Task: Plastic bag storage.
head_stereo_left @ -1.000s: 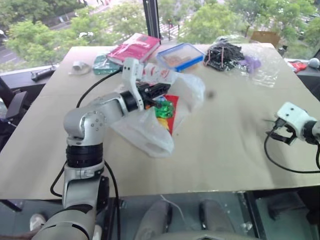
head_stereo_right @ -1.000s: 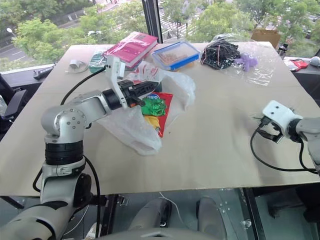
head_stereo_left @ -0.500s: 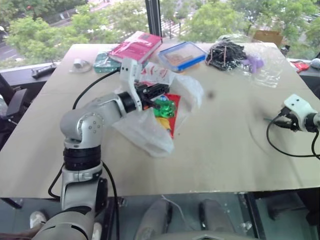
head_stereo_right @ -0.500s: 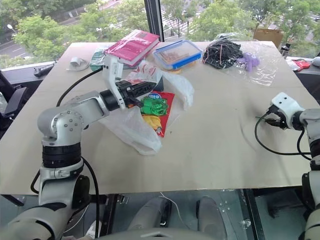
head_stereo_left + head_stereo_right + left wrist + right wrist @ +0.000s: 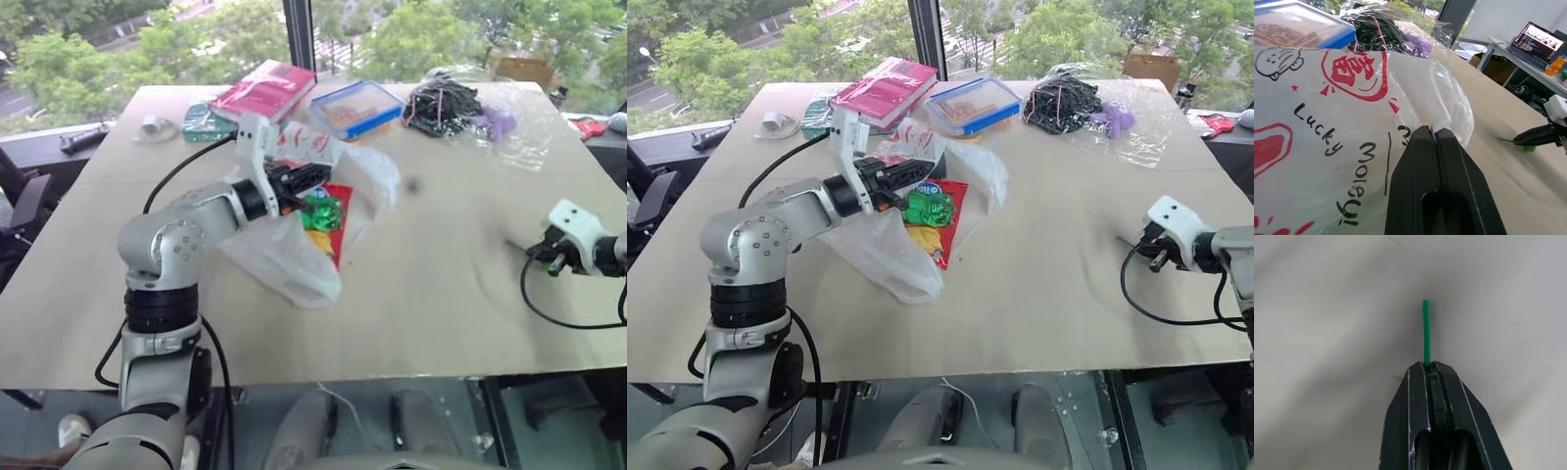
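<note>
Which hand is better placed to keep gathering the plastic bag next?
Left. The left hand is shut on the plastic bag mid-table. The right hand is far off near the table's right edge, shut on a thin green strip.

Snack packet (image 5: 328, 217) partly hidden under plastic bag (image 5: 284, 259); bag cut off in left wrist view.

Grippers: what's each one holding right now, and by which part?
Left gripper is shut on a fold of the plastic bag. Right gripper is shut on one end of a thin green strip.
</note>
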Tool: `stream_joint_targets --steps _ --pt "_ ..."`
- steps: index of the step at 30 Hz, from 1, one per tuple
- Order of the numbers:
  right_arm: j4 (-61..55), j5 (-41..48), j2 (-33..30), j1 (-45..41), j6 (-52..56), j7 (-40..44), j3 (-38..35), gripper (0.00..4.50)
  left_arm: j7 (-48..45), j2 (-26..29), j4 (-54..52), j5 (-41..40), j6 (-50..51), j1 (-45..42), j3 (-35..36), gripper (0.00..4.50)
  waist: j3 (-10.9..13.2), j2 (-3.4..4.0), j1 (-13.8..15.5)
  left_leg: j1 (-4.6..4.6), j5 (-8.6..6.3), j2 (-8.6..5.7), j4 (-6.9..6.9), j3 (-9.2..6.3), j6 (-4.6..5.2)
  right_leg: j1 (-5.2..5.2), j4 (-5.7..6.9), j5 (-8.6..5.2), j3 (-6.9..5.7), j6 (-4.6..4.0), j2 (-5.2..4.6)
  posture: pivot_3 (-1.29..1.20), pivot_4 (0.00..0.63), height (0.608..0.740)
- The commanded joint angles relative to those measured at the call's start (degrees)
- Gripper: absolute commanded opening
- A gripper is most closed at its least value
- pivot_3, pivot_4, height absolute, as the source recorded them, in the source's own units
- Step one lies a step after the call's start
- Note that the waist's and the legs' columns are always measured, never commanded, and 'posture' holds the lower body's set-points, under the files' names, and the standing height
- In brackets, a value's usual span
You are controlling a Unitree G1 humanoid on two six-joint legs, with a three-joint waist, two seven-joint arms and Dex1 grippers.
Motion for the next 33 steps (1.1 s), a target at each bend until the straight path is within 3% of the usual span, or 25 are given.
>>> stream_joint_targets --steps 1,6,9,12,17,20,26,29,30,33 --pt "-22.8 9.7 2.6 0.2 11.3 -1.3 -4.2 0.04 -1.1 0.7 -0.7 -0.6 -0.8 -1.6 0.8 0.00 0.0 0.07 -0.2 -0.01 0.00 0.05 -0.02 0.01 0.00 -0.03 0.01 0.00 0.03 0.00 0.02 0.00 0.150 0.740" --pt "-34.3 12.2 13.9 -4.7 19.5 -11.4 0.7 0.04 -2.1 1.3 -0.6 -0.8 -0.6 -2.1 0.7 0.00 0.1 0.02 0.1 0.00 -0.12 0.11 0.00 -0.02 0.17 -0.02 0.01 0.00 -0.02 0.00 0.08 0.00 0.150 0.740" --pt "-33.5 8.9 13.2 -5.9 18.6 -14.5 1.8 0.04 -1.7 1.4 -0.9 -0.8 -0.5 -2.6 1.1 0.00 0.1 0.01 1.0 -0.09 -0.06 -0.03 0.02 -0.10 0.09 -0.08 0.00 0.00 -0.10 0.00 -0.04 0.00 0.150 0.740" --pt "-31.4 7.6 5.7 -1.9 16.0 -11.3 0.0 0.75 -1.5 1.4 -1.3 -1.1 -0.3 -2.2 1.3 0.00 0.1 0.01 2.0 -0.40 -0.02 -0.14 0.10 -0.27 0.03 -0.26 -0.18 0.01 -0.31 -0.01 -0.13 0.00 0.150 0.740" --pt "-24.0 5.4 -4.7 5.2 13.5 -9.2 -2.2 2.97 -0.9 0.7 -1.8 -1.3 -0.3 -1.7 1.2 0.00 0.1 0.01 1.7 -0.88 -0.02 -0.16 0.16 -0.49 0.03 -0.47 -0.44 0.02 -0.56 -0.03 -0.15 0.00 0.150 0.740" --pt "-16.8 4.6 -6.6 7.0 11.5 -8.5 -1.9 2.97 -1.0 0.3 -1.4 -1.2 -0.5 -1.7 0.9 0.00 0.1 0.01 1.4 -0.85 -0.02 -0.11 0.11 -0.42 0.04 -0.47 -0.47 0.02 -0.50 -0.03 -0.12 0.00 0.150 0.740" --pt "0.1 -0.4 -4.6 2.2 5.6 -9.7 3.0 2.97 -1.2 0.0 -1.0 -0.9 -0.7 -2.1 0.9 0.00 0.1 0.07 0.3 -0.72 -0.01 -0.08 0.13 -0.28 0.04 -0.41 -0.37 0.03 -0.42 -0.02 -0.09 0.00 0.150 0.740" --pt "6.5 -2.8 -3.1 -1.0 2.0 -9.3 5.6 2.14 -1.1 0.2 -1.3 -1.0 -0.5 -1.9 1.1 0.00 0.1 0.04 0.0 -0.66 -0.01 -0.08 0.18 -0.28 0.04 -0.31 -0.37 0.05 -0.41 0.02 -0.08 0.00 0.150 0.740" --pt "7.9 -3.3 -2.8 -1.6 1.2 -9.0 6.2 1.49 -1.1 0.3 -1.4 -1.0 -0.4 -1.9 1.2 0.00 0.1 0.04 0.1 -0.63 -0.01 -0.08 0.20 -0.27 0.04 -0.28 -0.37 0.07 -0.41 0.04 -0.07 0.00 0.150 0.740" --pt "9.9 -4.0 -2.1 -2.8 -0.4 -8.2 7.2 0.10 -0.9 0.3 -1.8 -1.2 -0.3 -1.7 1.4 0.00 0.1 0.03 0.3 -0.63 -0.01 -0.10 0.27 -0.30 0.04 -0.23 -0.38 0.10 -0.42 0.09 -0.08 0.00 0.150 0.740"
